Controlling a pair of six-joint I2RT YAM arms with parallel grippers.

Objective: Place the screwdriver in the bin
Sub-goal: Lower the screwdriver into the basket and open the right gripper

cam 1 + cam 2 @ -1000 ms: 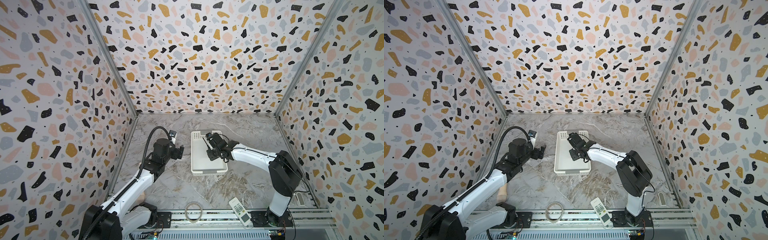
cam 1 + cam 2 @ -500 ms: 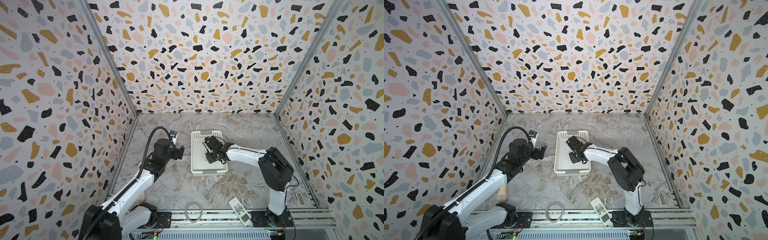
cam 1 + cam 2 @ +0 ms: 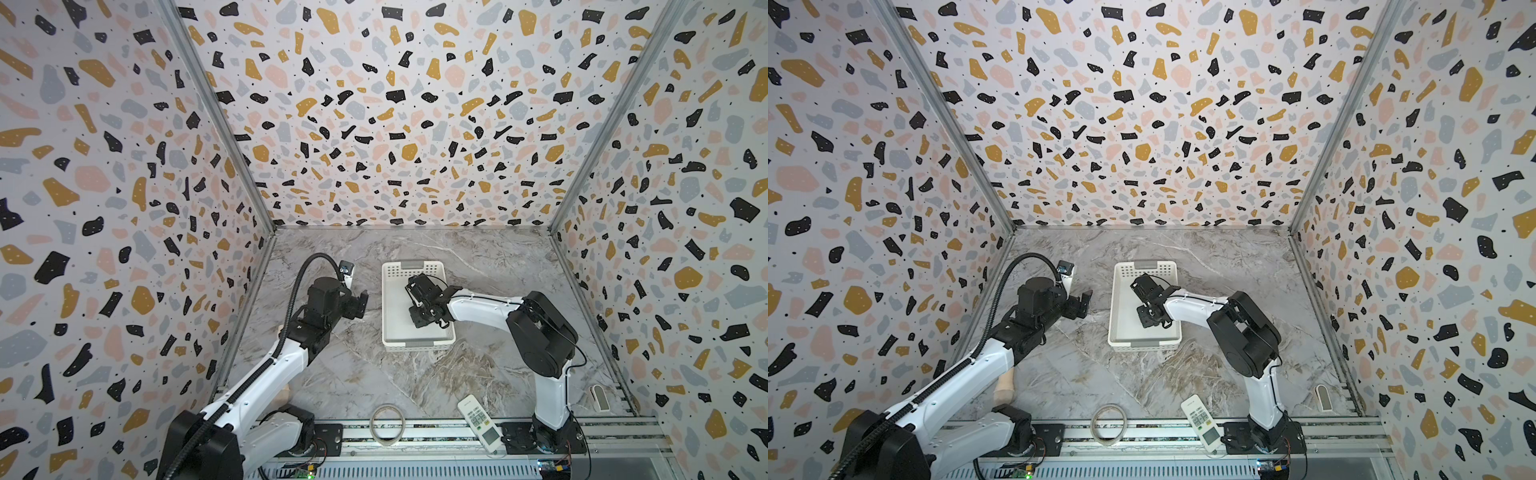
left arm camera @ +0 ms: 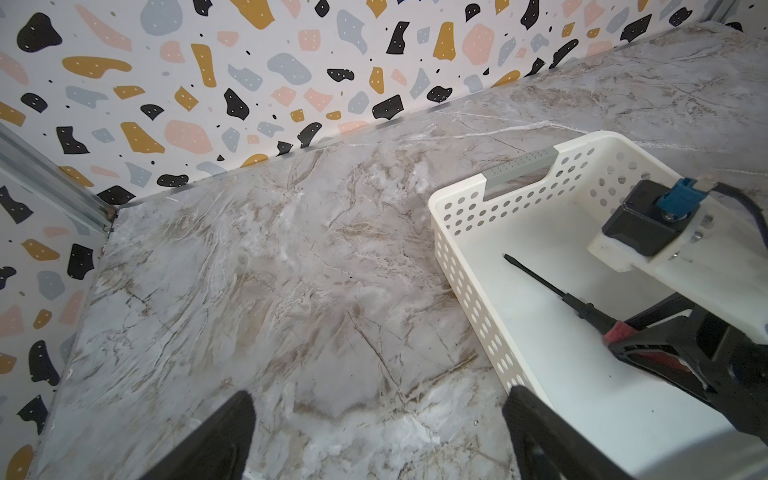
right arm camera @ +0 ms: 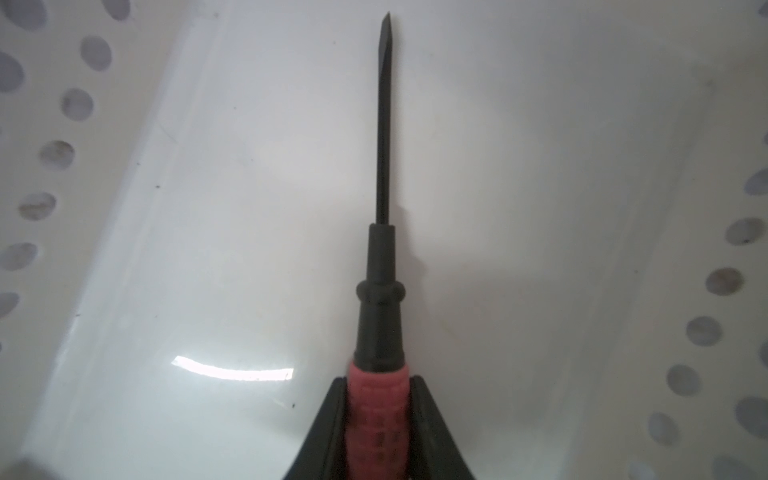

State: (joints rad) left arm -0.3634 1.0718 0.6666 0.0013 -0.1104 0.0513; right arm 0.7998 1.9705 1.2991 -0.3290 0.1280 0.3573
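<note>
Since the frame one second back, the right arm's elbow has been drawn in toward the middle of the grey marbled counter (image 3: 374, 374). The right end effector (image 5: 378, 381) has been lowered deeper into the white rectangular plastic bin (image 4: 469, 286) with perforated sides. The left arm is unchanged.

Right end effector: clamped fully on the small slim screwdriver (image 5: 380, 266) (red ribbed handle, black collar, thin dark shaft). Only the red handle is gripped between the two black fingers (image 5: 332, 419). Collar and shaft project free ahead of them.

Screwdriver position: held inside the bin, over its solid flat bottom. The flat tip is directed toward the far short end, where a grey handle strip is set into the rim. Whether the tip touches the bottom cannot be told.

Bin: seated on the counter between the two arms, with its long axis running away from the camera head in both top views.

Left end effector (image 4: 380, 397): jaws spread wide, nothing held. It is poised over bare counter just beside the bin's left long side, apart from it.

Outlying items, all well apart from the bin:
- A pale ring-shaped tape roll (image 3: 387, 424) is noted at the counter's near edge.
- A white remote control with grey buttons (image 3: 480, 422) lies beside the right arm's base.
- A small white rounded object (image 3: 598, 397) is seen near the right wall; it is too small to identify.
</note>
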